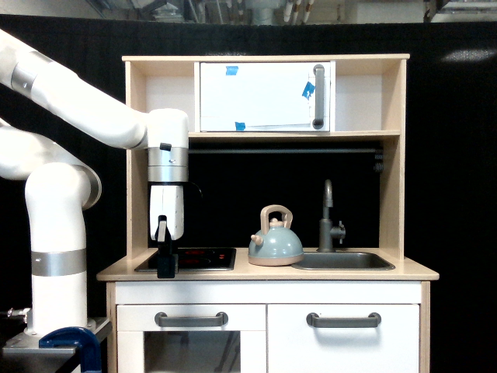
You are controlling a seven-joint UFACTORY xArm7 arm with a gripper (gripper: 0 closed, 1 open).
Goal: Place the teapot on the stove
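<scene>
The pale blue-grey teapot with a tan loop handle stands upright on the wooden counter, between the stove and the sink. The black stove lies flat in the counter toward the exterior view's left, with faint red marks on it. My gripper hangs straight down from the white arm over the stove's left end, well to the left of the teapot. Seen edge-on, its dark fingers overlap, so their gap does not show. Nothing is visibly held.
A grey sink basin with a dark faucet sits right of the teapot. A shelf with a white cabinet door spans overhead. Wooden side walls close in the counter. Drawer handles are below.
</scene>
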